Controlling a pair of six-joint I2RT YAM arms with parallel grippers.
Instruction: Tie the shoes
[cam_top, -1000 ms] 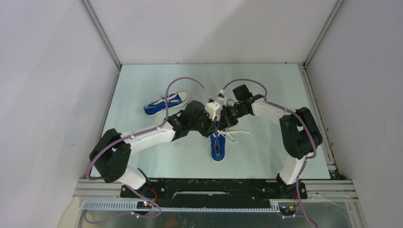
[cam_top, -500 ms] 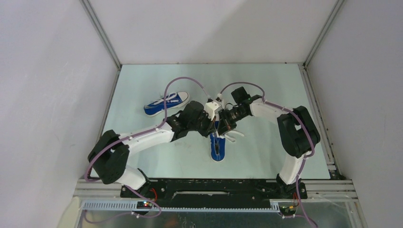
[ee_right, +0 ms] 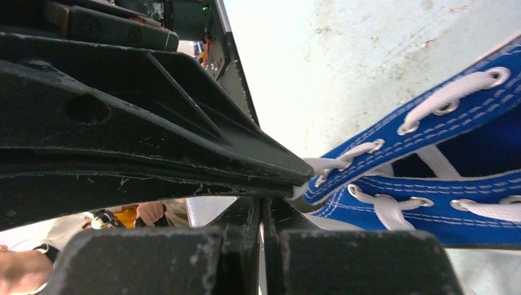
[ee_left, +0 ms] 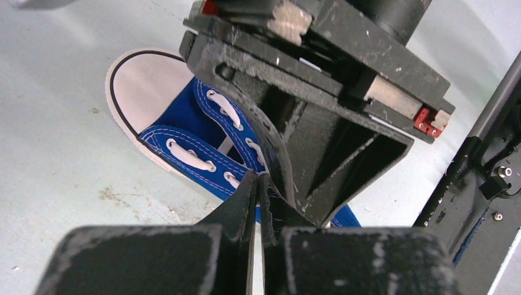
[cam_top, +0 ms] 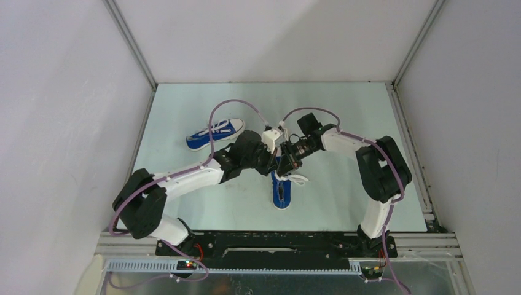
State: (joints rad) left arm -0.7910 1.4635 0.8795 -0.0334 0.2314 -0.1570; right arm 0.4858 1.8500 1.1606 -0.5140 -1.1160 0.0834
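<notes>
Ok, left gripper (ee_left: 258, 184) and right gripper (ee_right: 261, 208) both pinched shut, tips meeting over near shoe (cam_top: 281, 194); can't tell if either holds a lace (ee_right: 329, 164); other shoe (cam_top: 215, 134) sits far-left, well apart.

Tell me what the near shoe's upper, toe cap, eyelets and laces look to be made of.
Upper: matte blue woven cloth, likely canvas, with white stitch rows. Toe cap: smooth white, probably rubber, dark line edging it. Eyelets: silvery, slightly shiny rings, apparently metal. Laces: flat white woven tape, fibre unclear.
</notes>
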